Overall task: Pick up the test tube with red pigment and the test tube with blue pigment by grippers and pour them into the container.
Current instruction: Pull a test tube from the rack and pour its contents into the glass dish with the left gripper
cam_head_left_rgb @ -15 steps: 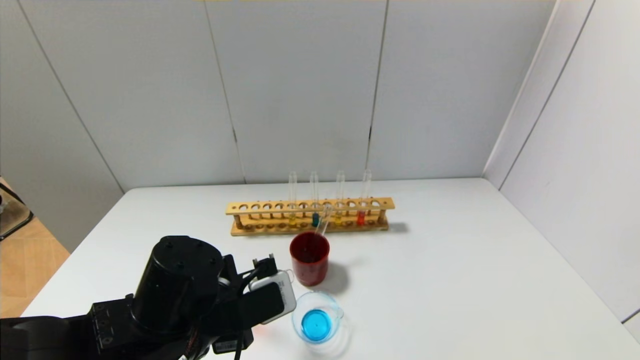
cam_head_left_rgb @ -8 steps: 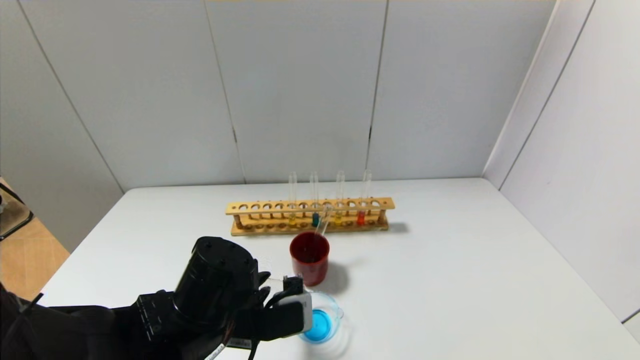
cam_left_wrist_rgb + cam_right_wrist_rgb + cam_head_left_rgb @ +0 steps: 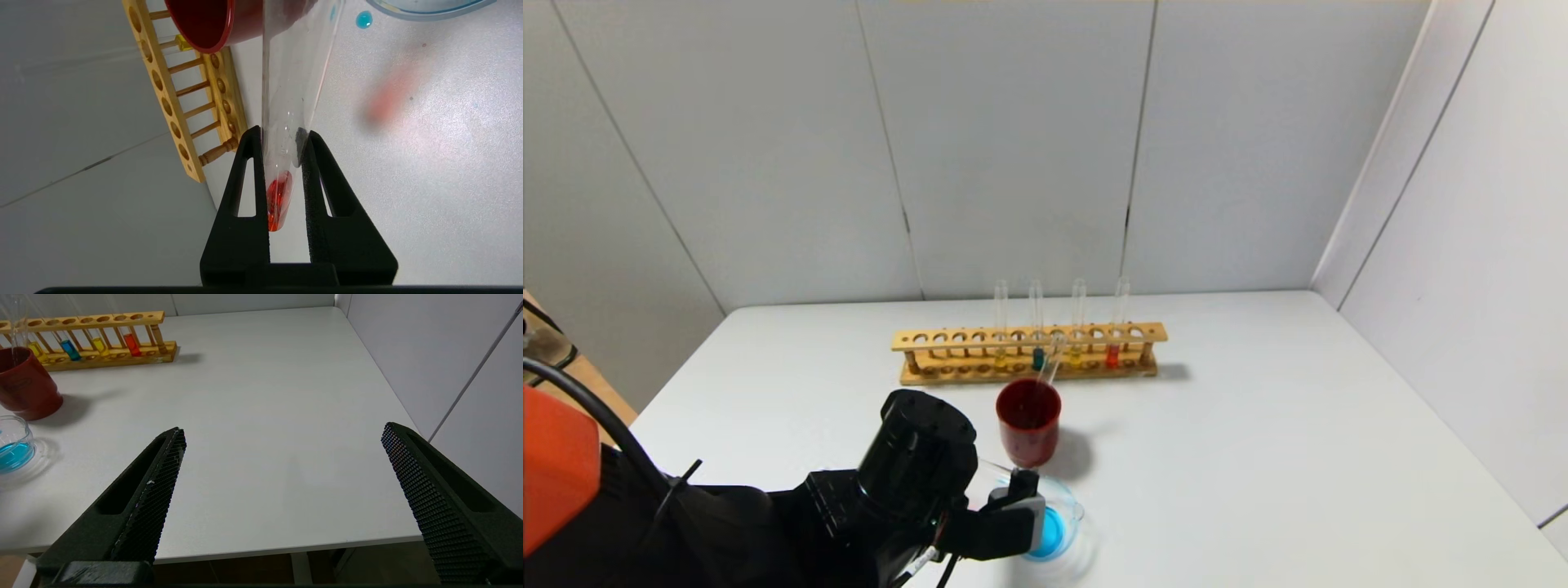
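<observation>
one red tube (image 3: 286, 122) in l gripper (image 3: 282, 139)

White desk (image 3: 1258, 425) boxed in by plain pale-grey wall panels (image 3: 1013, 147) at back and right, vertical seams visible, strip of wood-tone floor (image 3: 564, 416) at far left, even diffuse light.

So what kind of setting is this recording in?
Probably a mock chemistry bench set up for robot trials, not a working lab: a wooden test tube rack holding tubes of coloured liquid, a clear glass container with blue liquid, all on a plain white table enclosed by bare grey panels.
</observation>
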